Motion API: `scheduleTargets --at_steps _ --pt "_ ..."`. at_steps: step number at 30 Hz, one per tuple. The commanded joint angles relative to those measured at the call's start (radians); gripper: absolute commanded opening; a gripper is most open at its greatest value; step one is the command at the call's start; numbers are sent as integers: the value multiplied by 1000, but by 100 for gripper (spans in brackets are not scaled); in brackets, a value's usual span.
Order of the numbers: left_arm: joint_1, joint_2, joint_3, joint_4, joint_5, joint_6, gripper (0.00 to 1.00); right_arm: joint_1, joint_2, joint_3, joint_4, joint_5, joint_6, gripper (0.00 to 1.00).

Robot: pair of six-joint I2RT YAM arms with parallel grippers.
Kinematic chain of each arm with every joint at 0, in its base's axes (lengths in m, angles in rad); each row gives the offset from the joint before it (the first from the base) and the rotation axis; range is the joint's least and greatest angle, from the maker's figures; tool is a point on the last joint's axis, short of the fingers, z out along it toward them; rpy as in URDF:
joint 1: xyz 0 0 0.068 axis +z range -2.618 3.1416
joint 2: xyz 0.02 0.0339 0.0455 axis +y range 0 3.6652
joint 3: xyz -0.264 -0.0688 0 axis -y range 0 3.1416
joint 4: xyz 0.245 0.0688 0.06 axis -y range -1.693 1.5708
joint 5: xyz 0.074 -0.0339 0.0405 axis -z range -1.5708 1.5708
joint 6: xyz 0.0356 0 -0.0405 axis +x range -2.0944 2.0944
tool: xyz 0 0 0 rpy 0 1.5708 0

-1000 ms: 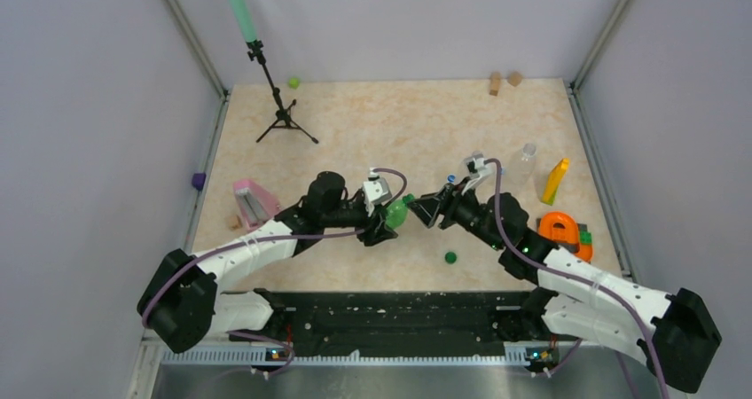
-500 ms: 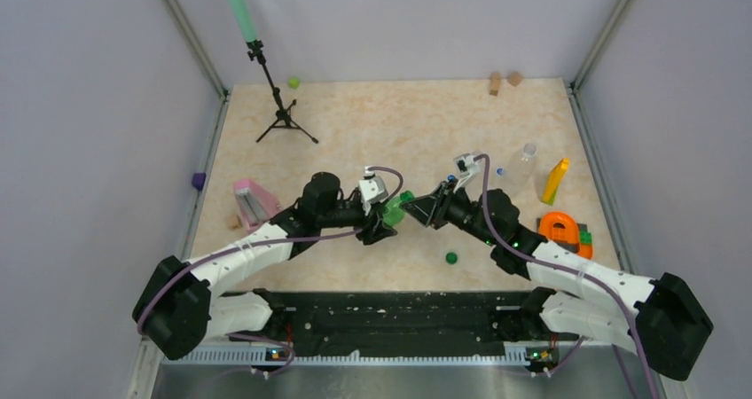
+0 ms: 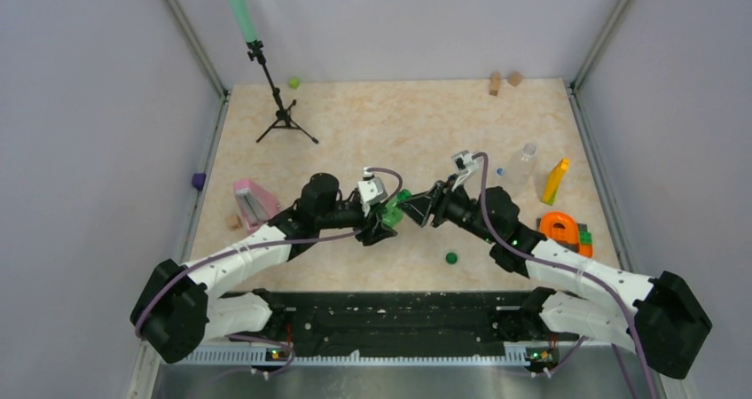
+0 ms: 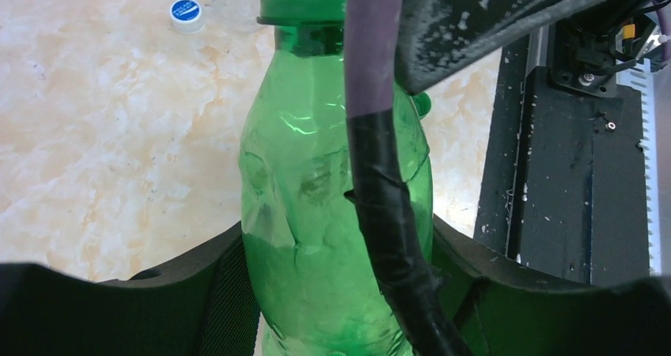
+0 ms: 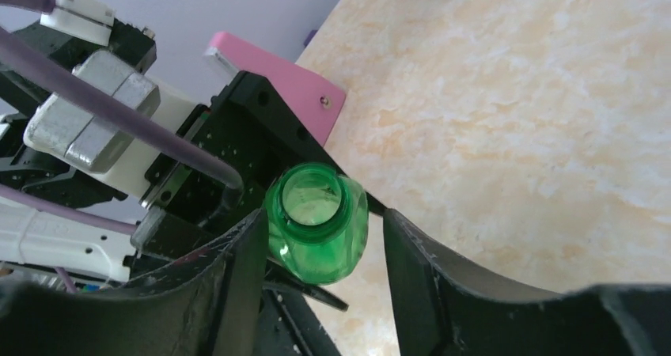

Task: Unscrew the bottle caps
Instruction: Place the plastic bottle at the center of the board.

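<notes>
My left gripper is shut on the translucent green bottle, held tilted above the table; in the left wrist view the fingers clamp its lower body. The bottle's mouth has a green cap on it. My right gripper is open, its two fingers on either side of the bottle's neck in the right wrist view, with a gap on the right side. A dark green cap lies on the table. A clear bottle lies at the right, a blue cap beside it.
A black tripod stands at the back left, a pink object beside my left arm. A yellow block and an orange item are at the right. Wooden blocks and a lime-green lump lie at the back edge.
My right gripper has moved left, so its open fingers now flank the green bottle's neck. The left gripper with the bottle has risen slightly.
</notes>
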Motion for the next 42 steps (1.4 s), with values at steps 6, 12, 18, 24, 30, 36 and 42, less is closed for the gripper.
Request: scheduleTargets --at_steps 6,12,18,24,30,36,42 --pt "-11 -32 18 0 27 25 2 -5 4 46 82 30 -4 56" --pt "-11 -43 13 14 26 17 2 -5 55 61 110 -26 -3 26" --pt "-11 -63 11 12 -40 4 30 -6 61 75 69 -23 -39 4" --pt "-11 -88 11 7 -95 -10 98 -6 58 123 -35 24 -92 0" --pt "-11 -134 3 7 -124 -10 99 -5 74 168 -123 126 -150 0" --pt "-11 -209 -19 -3 -164 4 99 -4 154 243 -177 310 -257 0" --pt "-11 -274 -47 3 -222 1 99 -2 260 316 -189 486 -374 0"
